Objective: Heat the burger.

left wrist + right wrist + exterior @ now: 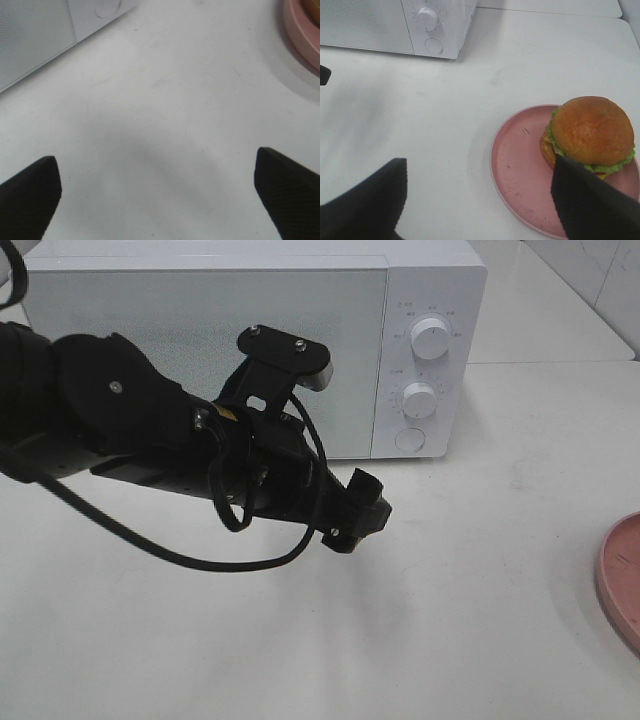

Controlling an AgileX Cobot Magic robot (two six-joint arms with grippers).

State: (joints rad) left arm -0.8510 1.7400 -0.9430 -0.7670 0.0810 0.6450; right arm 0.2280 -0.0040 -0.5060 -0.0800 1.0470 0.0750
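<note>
The burger, with a golden-brown bun and a green lettuce edge, sits on the round pink plate at the right of the table. My right gripper hangs open above the table beside the plate. One of its fingers covers the burger's near edge in the right wrist view, and nothing is between the jaws. My left gripper reaches across in front of the closed white microwave. In the left wrist view the left gripper is wide open and empty over bare table.
The microwave door is shut, and its two knobs and round button are on the right panel. The plate's rim shows at the exterior view's right edge. The left arm's cable loops down toward the tabletop.
</note>
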